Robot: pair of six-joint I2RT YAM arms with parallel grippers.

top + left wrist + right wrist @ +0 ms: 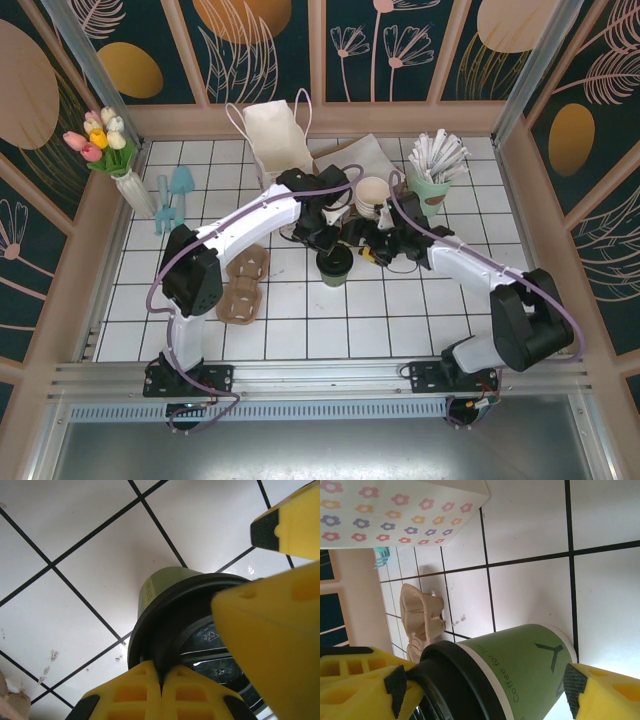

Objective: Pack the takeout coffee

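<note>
Closest to us in the left wrist view, the left hand (161, 679) has its yellow fingers pressed together on the rim of the black lid (175, 622), pinching the takeout coffee (165, 587) at the lid's edge. Around the same cup we see the right hand (482, 690) with its fingers spread, one toward the lid end and one toward the base end of the dark green wall, which carries a dark printed mark and pale lettering. Its black pads (395, 690) sit close beside the cup. From the top camera the cup stands upright near the middle of the white tiled counter (400, 310), between the two hands, with the left arm reaching over it from the left and the right arm coming in from the right. We see it outside the paper bag (275, 135), which stands with its handles up toward the far edge, well apart from the cup. Brown pulp cup carriers (245, 285) lie to the left of the cup. A stack of lidless cream-rimmed cups (372, 192) and a mint green holder of white wrapped sticks (432, 185) stand behind the right hand, and a vase of tulips (112, 150) stands at the far left.
</note>
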